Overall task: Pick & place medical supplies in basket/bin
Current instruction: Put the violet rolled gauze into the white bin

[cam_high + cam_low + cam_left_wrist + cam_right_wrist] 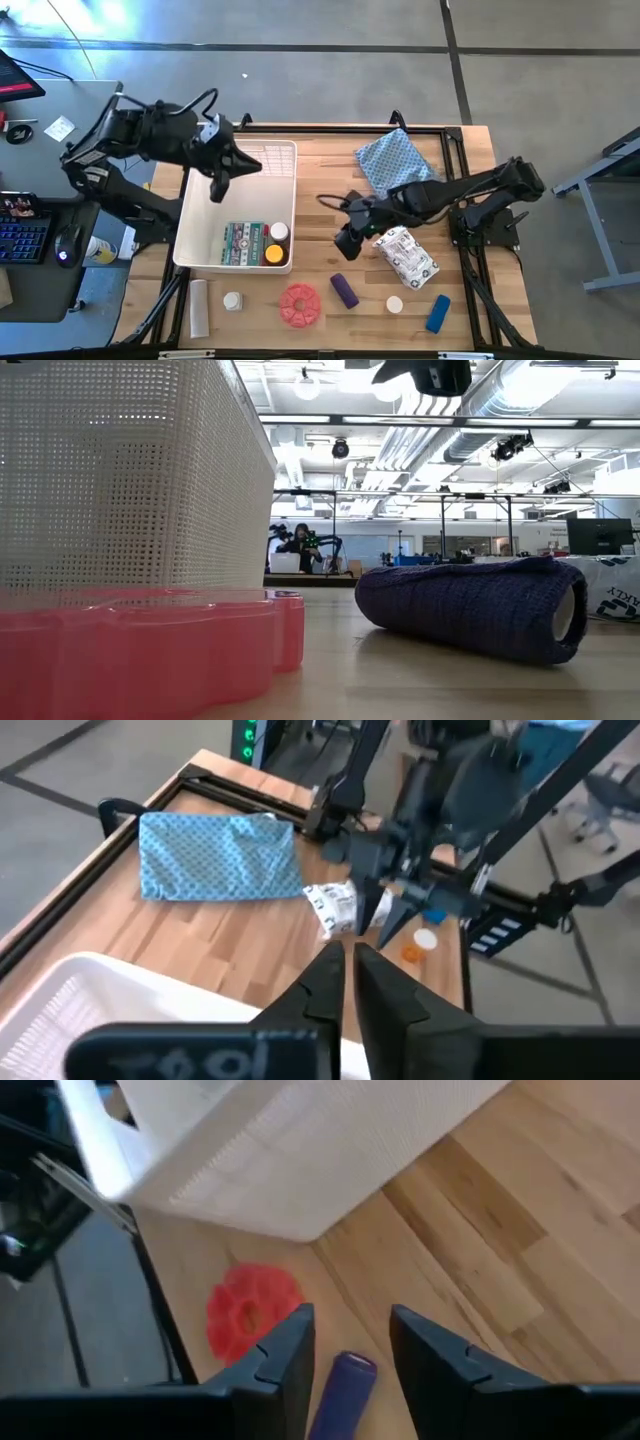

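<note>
The right pincer [345, 243] hangs well above the surface [320, 180], just right of the white bin [186, 222], its fingers parted with nothing between them. The purple cylinder [344, 291] lies just beyond it on the side toward the front edge, a little apart. From the right wrist camera, the purple cylinder [341, 1385] sits almost square in the gap between the fingers, its long axis running roughly along the line of reach, so I judge a drop and push forward would straddle it.

The red disc [299, 305] lies beside the cylinder, toward the bin, close enough to get nudged. The left pincer [217, 188] is over the bin's interior, fingers pressed together and empty, much farther from the cylinder. The right arm is plainly the nearer one for this pick.
</note>
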